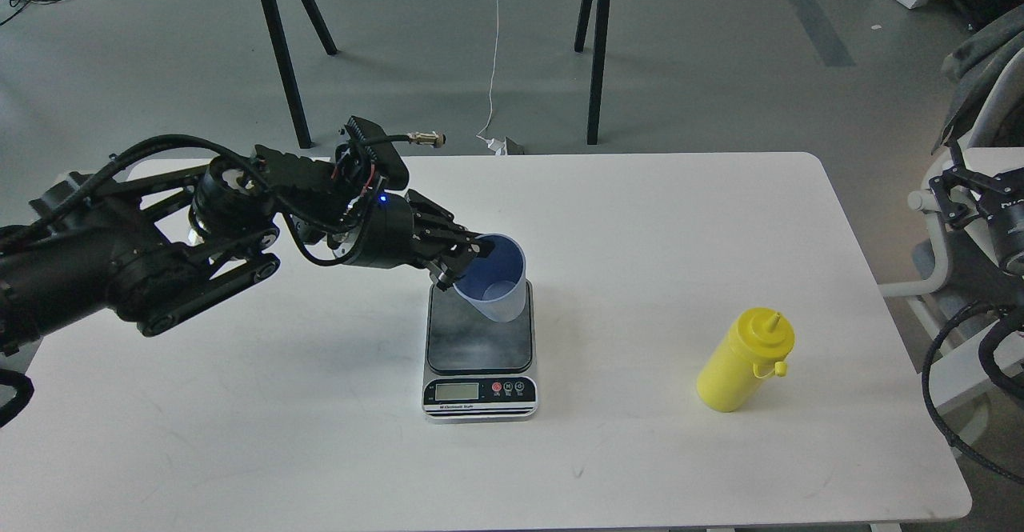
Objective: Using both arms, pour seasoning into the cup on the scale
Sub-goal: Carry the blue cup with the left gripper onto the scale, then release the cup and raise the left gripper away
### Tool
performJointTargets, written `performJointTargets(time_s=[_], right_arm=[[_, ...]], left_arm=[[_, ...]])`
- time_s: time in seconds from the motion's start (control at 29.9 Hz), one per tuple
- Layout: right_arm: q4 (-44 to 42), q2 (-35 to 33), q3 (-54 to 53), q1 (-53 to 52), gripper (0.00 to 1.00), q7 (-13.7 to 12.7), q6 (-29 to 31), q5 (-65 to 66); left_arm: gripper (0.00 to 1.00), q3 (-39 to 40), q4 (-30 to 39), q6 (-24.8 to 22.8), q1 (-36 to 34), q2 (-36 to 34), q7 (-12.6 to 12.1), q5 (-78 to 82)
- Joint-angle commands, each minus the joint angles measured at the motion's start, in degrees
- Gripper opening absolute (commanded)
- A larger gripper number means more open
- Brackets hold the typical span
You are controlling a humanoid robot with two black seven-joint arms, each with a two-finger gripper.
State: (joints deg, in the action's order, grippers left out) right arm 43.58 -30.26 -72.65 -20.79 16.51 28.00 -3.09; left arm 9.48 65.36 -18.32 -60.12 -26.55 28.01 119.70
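Head view: a grey floor fills the top of the frame, with the black legs of a stand (pixel 292 60) at upper centre and a white cable (pixel 494 60) hanging down to the floor between them. Below it, a white table (pixel 320 452) with rounded corners takes up most of the picture.

The scale (pixel 480 352) sits at the centre of the table, dark weighing plate above, silver front with a small display and round buttons toward the bottom of the frame.

The left arm (pixel 144 252) reaches in from the left edge toward the centre. The left gripper (pixel 464 256) is closed on the rim of the cup (pixel 496 280), fingers pinching its left wall. The light-blue cup is tilted, mouth facing up and left, its base over the upper right part of the weighing plate; whether it touches the plate cannot be told.

The seasoning (pixel 744 360), a yellow squeeze bottle, stands on the table to the right of the scale, well apart from it.

The right gripper (pixel 972 196) sits at the right edge, beyond the table, fingers spread and holding nothing.
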Motion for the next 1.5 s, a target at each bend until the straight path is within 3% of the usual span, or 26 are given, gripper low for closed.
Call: performJointTargets(time_s=[0.0, 0.27, 0.37, 0.43, 0.5, 0.63, 0.84, 1.04, 1.14, 1.34, 1.47], right_arm=[[0.10, -0.06, -1.00, 0.31, 1.00, 0.01, 0.00, -0.08], [0.10, 0.02, -1.18, 0.40, 1.00, -0.08, 0.00, -0.08], [0.10, 0.02, -1.18, 0.40, 1.00, -0.08, 0.00, -0.08], [0.02, 0.02, -1.18, 0.40, 1.00, -0.08, 0.00, -0.07], [0.02, 0.02, -1.18, 0.40, 1.00, -0.08, 0.00, -0.08], [0.10, 0.11, -1.18, 0.40, 1.00, -0.08, 0.00, -0.08], [0.10, 0.02, -1.27, 0.49, 1.00, -0.08, 0.00, -0.08], [0.19, -0.15, -1.27, 1.72, 1.00, -0.08, 0.00, -0.07], [3.08, -0.94, -1.27, 4.00, 1.00, -0.16, 0.00, -0.08], [14.32, -0.94, -1.27, 12.87, 1.00, -0.16, 0.00, -0.08], [14.70, -1.03, -1.27, 15.08, 1.00, 0.01, 0.00, 0.98]], left_arm=[[0.07, -2.98, -2.52, -0.05, -0.09, 2.90, -0.01, 4.74], [0.09, -2.98, -4.54, -0.05, 0.00, 2.73, -0.01, 4.84], [0.15, -2.98, -4.46, -0.05, 0.09, 2.38, -0.01, 4.75], [0.22, -2.98, -4.46, -0.05, 0.18, 2.29, -0.01, 4.66], [0.39, -2.98, -4.37, -0.05, 0.26, 2.29, -0.01, 4.57], [0.62, -2.54, -3.75, 0.22, 0.44, 2.11, -0.01, 3.79], [0.74, -1.75, -3.05, 0.22, -0.26, 2.03, -0.01, -0.42], [0.85, 2.11, -1.38, -0.31, -4.04, -0.25, -0.01, -20.52], [0.96, 3.69, -1.81, -0.22, -5.62, -1.31, -0.01, -33.26], [1.00, 7.57, -4.18, -0.05, -5.63, -3.16, -0.01, -62.18], [1.00, 7.65, -7.18, -0.04, -5.01, -3.34, -0.01, -76.60]])
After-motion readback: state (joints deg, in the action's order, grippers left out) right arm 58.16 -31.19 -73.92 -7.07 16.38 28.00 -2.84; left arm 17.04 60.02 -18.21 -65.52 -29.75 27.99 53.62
